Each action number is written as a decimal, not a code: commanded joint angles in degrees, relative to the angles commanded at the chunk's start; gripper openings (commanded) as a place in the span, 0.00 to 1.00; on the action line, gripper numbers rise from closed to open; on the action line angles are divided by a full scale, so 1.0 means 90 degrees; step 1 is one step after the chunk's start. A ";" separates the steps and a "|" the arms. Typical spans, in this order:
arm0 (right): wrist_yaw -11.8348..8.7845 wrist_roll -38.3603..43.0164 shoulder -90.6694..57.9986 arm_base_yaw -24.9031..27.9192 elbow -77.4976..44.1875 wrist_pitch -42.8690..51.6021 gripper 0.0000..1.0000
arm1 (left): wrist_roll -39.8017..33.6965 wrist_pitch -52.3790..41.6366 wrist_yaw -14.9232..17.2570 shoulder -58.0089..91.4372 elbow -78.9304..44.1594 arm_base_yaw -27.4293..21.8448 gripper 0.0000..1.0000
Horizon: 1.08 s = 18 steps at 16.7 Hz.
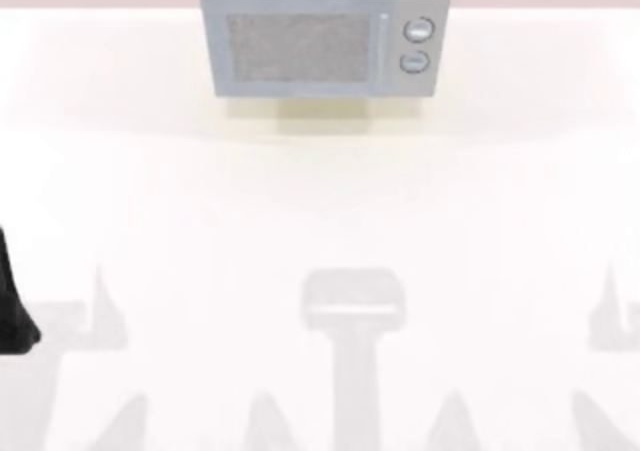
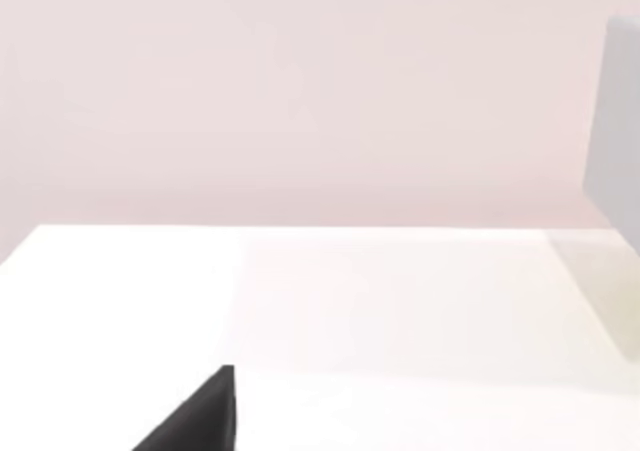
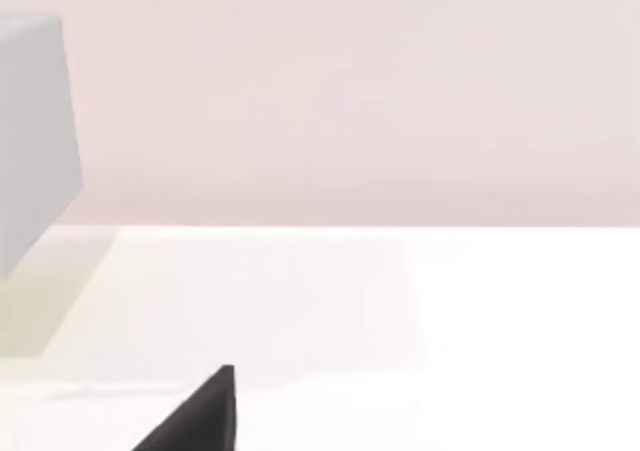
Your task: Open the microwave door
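The light-grey microwave (image 1: 325,36) stands at the far middle of the table, facing me. Its door (image 1: 295,49), with a darker speckled window, lies flat against the front and looks closed. Two round silver knobs (image 1: 419,30) sit on the panel to the door's right. My left arm (image 1: 12,311) shows only as a black shape at the table's left edge, far from the microwave. A black part of my left gripper (image 2: 200,421) shows in the left wrist view, with a side of the microwave (image 2: 620,121) far off. A similar bit of my right gripper (image 3: 200,421) shows in its own view, also far from the microwave (image 3: 35,121).
The white table (image 1: 320,221) stretches between the arms and the microwave, with only grey shadows on its near part. A pale pink wall (image 2: 300,91) rises behind the table's far edge. The right arm does not show in the top view.
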State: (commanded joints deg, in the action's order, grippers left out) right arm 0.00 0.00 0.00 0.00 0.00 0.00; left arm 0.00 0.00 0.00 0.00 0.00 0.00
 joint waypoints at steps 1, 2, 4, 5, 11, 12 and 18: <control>0.0000 0.0000 0.0000 0.0000 0.0000 0.0000 1.00 | 0.0000 0.0000 0.0000 0.0000 0.0000 0.0000 1.00; 0.0000 0.0000 0.0000 0.0000 0.0000 0.0000 1.00 | 0.0000 0.0000 0.0000 0.0000 0.0000 0.0000 1.00; 0.0000 0.0000 0.0000 0.0000 0.0000 0.0000 1.00 | -0.0040 -0.0034 -0.0093 0.0195 -0.0183 -0.0111 1.00; 0.0000 0.0000 0.0000 0.0000 0.0000 0.0000 1.00 | -0.0082 -0.0065 -0.0187 0.0394 -0.0366 -0.0219 1.00; 0.0000 0.0000 0.0000 0.0000 0.0000 0.0000 1.00 | -0.0639 -0.0322 -0.1227 0.2975 -0.2520 -0.1394 1.00; 0.0000 0.0000 0.0000 0.0000 0.0000 0.0000 1.00 | -0.0777 -0.0356 -0.1452 0.3598 -0.3013 -0.1648 1.00; 0.0000 0.0000 0.0000 0.0000 0.0000 0.0000 1.00 | -0.1711 -0.0485 -0.2852 0.7797 -0.6212 -0.3237 1.00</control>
State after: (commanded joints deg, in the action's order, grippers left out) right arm 0.00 0.00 0.00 0.00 0.00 0.00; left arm -15.40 -4.37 -25.67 70.17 -55.91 -29.13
